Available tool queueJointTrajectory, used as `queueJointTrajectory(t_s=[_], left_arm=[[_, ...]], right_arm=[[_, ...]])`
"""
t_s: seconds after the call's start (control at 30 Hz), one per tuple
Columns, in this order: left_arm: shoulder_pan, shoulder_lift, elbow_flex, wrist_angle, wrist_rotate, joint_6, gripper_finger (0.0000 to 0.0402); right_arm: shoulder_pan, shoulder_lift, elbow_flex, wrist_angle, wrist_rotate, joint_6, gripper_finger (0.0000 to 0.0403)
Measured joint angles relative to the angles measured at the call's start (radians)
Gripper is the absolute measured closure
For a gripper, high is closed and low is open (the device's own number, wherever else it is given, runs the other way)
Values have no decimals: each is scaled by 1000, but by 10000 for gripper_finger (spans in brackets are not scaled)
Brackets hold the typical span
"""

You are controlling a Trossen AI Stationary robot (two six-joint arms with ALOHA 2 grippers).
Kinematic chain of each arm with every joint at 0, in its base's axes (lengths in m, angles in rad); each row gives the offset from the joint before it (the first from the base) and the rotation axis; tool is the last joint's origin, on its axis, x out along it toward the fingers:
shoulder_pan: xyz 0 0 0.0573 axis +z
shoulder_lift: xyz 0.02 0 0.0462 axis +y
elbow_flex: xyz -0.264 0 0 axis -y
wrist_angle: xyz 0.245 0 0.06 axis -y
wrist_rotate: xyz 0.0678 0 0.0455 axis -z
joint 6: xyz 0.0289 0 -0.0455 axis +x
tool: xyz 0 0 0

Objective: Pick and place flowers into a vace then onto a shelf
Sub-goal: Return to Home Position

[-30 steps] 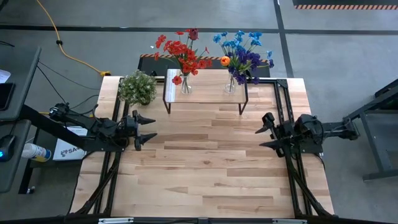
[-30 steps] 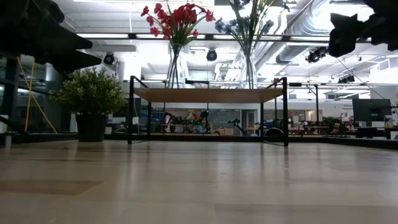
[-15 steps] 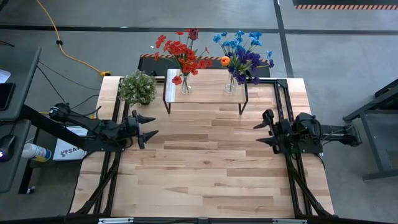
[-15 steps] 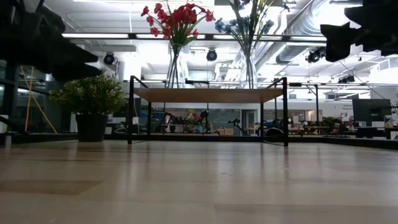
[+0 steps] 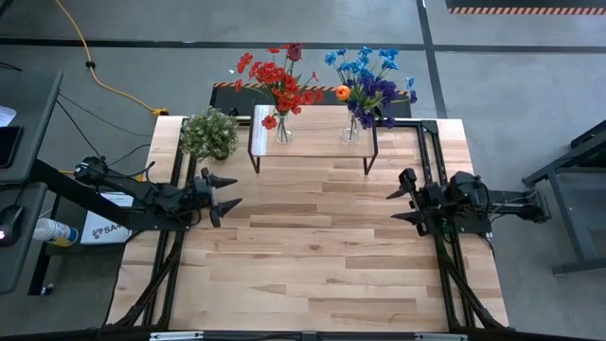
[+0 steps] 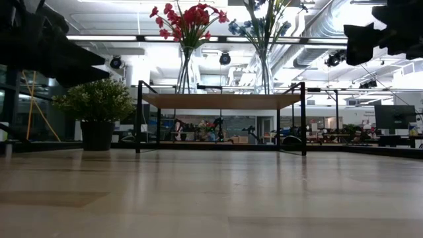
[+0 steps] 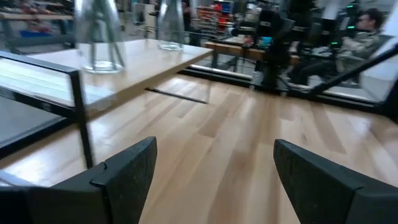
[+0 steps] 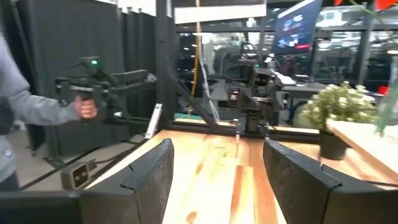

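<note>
High view: my two grippers hang over the plank table [image 5: 312, 275], left gripper [image 5: 237, 191] near the left edge, right gripper [image 5: 390, 206] near the right, each with its two dark fingers spread apart. At the far side one shelf [image 5: 317, 144], pale wood on thin black legs, carries two clear glass vases: left vase [image 5: 283, 131] with red flowers [image 5: 275, 76], right vase [image 5: 351, 130] with blue flowers [image 5: 365, 64]. One bushy plant [image 5: 209, 133] stands left of it.

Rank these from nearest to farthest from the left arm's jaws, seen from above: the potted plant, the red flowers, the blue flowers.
1. Potted plant, on the table's back left, beside the shelf.
2. Red flowers, at the shelf's left end.
3. Blue flowers, at the shelf's right end.
</note>
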Motion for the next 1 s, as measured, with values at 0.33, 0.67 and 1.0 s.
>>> queueJointTrajectory(t_s=[0.33, 0.67, 1.0], left_arm=[[0, 0, 0, 2, 79, -6, 45], [0, 0, -1, 2, 82, -5, 46], [-1, 0, -1, 1, 78, -60, 46]], right_arm=[[0, 0, 0, 26, -20, -22, 167], [1, 0, 0, 28, -68, -22, 167], [1, 0, 0, 23, -66, 131, 167]])
